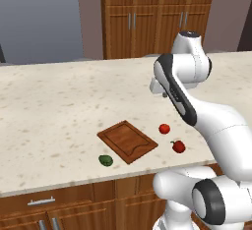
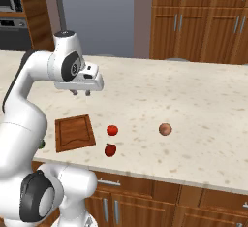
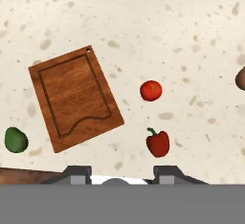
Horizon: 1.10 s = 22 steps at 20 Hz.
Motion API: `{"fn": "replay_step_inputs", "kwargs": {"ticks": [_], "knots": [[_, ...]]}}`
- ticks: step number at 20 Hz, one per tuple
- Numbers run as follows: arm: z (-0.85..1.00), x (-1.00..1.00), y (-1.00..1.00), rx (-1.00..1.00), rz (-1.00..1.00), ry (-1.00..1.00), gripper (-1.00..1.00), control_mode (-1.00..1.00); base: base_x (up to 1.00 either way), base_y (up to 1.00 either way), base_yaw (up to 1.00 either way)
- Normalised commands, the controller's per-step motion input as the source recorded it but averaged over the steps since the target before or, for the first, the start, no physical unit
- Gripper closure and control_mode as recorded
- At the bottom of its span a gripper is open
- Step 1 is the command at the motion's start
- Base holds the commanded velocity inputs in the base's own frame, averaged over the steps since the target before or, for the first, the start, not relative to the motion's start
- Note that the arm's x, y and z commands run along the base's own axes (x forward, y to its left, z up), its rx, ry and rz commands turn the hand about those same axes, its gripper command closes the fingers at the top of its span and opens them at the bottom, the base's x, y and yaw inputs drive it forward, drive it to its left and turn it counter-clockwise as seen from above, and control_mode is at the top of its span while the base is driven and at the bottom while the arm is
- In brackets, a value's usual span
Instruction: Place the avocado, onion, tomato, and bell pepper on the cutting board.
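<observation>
While the cutting board (image 3: 74,98) lies bare on the table (image 1: 54,106), the end effector (image 2: 81,92) hovers above, spread open and holding nothing; avocado (image 3: 16,139), tomato (image 3: 150,90), bell pepper (image 3: 158,142) and onion (image 2: 165,129) await a first descent.

The flat reddish-brown wooden cutting board (image 3: 75,98) lay bare. A dark green oval avocado (image 3: 16,139) sat beside it, a smooth red tomato (image 3: 150,90) and green-stemmed red bell pepper (image 3: 158,142) opposite, a dull brown onion (image 2: 165,129) farther off.
</observation>
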Motion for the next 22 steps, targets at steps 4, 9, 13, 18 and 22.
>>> {"fn": "replay_step_inputs", "kwargs": {"ticks": [4, 9, 13, 18, 22], "knots": [[0.00, -0.18, 0.00, 0.00, 0.00, -0.06, -1.00, -1.00, 0.00, 0.00, 0.00], [0.00, -0.30, -0.06, 0.00, 0.00, -0.05, -1.00, -1.00, 0.00, 0.00, 0.00], [0.00, -0.27, -0.24, 0.00, 0.02, -0.03, -1.00, -1.00, 0.00, 0.00, 0.00], [-0.03, -0.05, -0.46, 0.00, 0.01, 0.00, -1.00, -1.00, 0.00, 0.00, 0.00], [-0.11, 0.00, -0.26, 0.00, 0.00, 0.05, -1.00, -1.00, 0.00, 0.00, 0.00]]}}
